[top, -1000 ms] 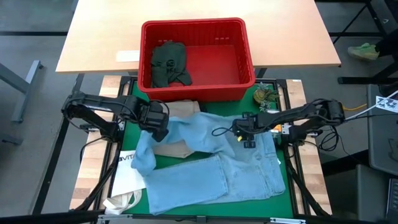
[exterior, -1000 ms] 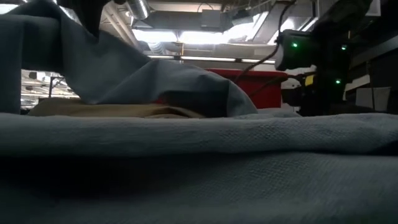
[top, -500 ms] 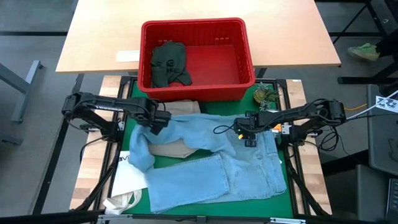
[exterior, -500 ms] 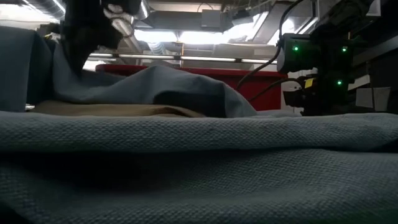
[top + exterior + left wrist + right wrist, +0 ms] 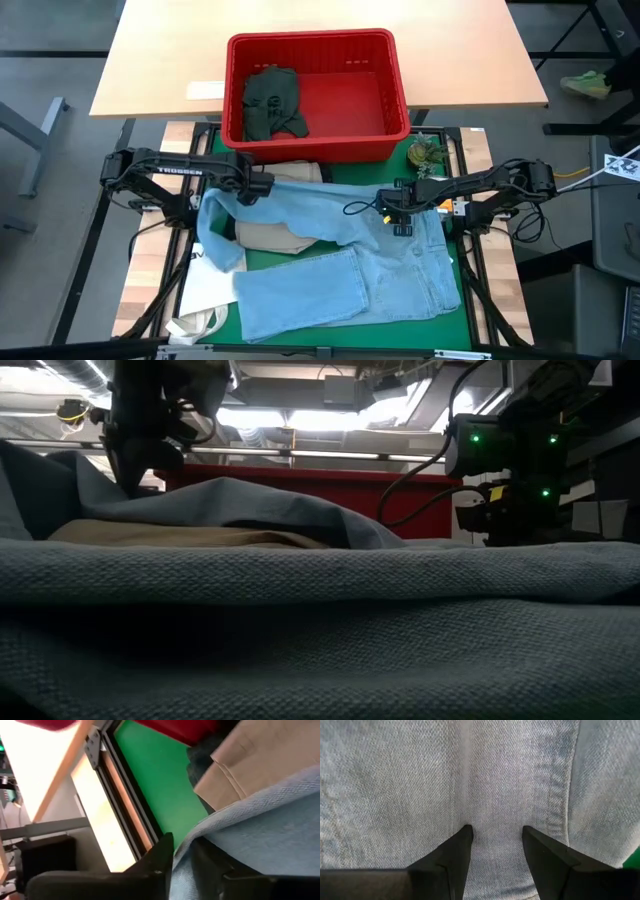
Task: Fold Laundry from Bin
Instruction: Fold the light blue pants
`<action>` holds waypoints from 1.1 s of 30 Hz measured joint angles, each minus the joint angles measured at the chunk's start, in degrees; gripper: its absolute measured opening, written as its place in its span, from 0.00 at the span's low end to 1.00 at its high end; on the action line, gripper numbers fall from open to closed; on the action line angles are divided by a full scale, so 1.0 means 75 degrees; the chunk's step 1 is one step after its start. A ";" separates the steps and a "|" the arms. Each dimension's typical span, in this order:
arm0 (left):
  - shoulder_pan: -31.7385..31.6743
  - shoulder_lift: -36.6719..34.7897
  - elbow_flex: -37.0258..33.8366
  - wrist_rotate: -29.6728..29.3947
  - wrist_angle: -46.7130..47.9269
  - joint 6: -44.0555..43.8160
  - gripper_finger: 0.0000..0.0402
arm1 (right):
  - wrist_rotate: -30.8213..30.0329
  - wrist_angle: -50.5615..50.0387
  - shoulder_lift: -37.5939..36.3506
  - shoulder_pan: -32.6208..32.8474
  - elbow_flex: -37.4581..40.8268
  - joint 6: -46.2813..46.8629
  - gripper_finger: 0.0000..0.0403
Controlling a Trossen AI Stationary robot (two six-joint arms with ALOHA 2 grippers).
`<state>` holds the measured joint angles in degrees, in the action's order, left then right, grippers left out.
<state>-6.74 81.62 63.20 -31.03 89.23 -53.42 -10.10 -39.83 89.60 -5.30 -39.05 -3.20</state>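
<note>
Light blue jeans (image 5: 340,270) lie spread on the green mat, one leg drawn across toward the left. My left gripper (image 5: 256,186) is shut on that leg and shows over it in the low view (image 5: 150,430). My right gripper (image 5: 399,212) is open, pointing down over the jeans' upper part (image 5: 495,780). Khaki trousers (image 5: 275,238) lie flat under the jeans. A dark green garment (image 5: 270,100) lies in the red bin (image 5: 395,80). My left gripper pinches the far edge of the drawn leg (image 5: 187,842) between its two fingers, coming from the table's left. The cloth is raised a little there and sags to both sides onto the khaki trousers and the mat. My right gripper's open fingertips (image 5: 462,837) stand at the denim; whether they touch it I cannot tell.
The red bin stands on the wooden table past the mat's far edge. A white tote bag (image 5: 205,295) lies at the near left, partly under the jeans. A small greenish object (image 5: 428,152) sits at the mat's far right corner.
My left gripper has gone down and a little toward the far edge, still shut on the leg. The leg has sunk from a high peak to a low fold over the khaki trousers, and its free end has swung toward the table's left.
</note>
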 joint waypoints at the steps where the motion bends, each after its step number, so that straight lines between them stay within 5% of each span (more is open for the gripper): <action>1: -0.0032 0.0000 0.0000 -0.0063 0.0000 0.0000 0.17 | 0.0001 0.0003 0.0000 0.0000 0.0000 0.0000 0.46; 12: -0.0216 0.0000 0.0240 -0.0177 0.0135 0.1113 0.30 | -0.0002 0.0003 0.0003 0.0000 0.0000 -0.0004 0.46; 23: 0.0181 0.0000 0.2216 -0.0087 0.0108 0.2202 0.31 | -0.0010 0.0003 0.0003 0.0000 0.0000 -0.0009 0.46; 33: 0.1762 -0.0006 0.2380 0.1987 -0.1286 0.1535 0.31 | -0.0025 0.0003 0.0003 0.0003 0.0000 -0.0012 0.46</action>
<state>6.48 81.58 81.05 -16.13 79.59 -41.91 -10.28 -39.81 89.62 -5.28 -39.05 -3.29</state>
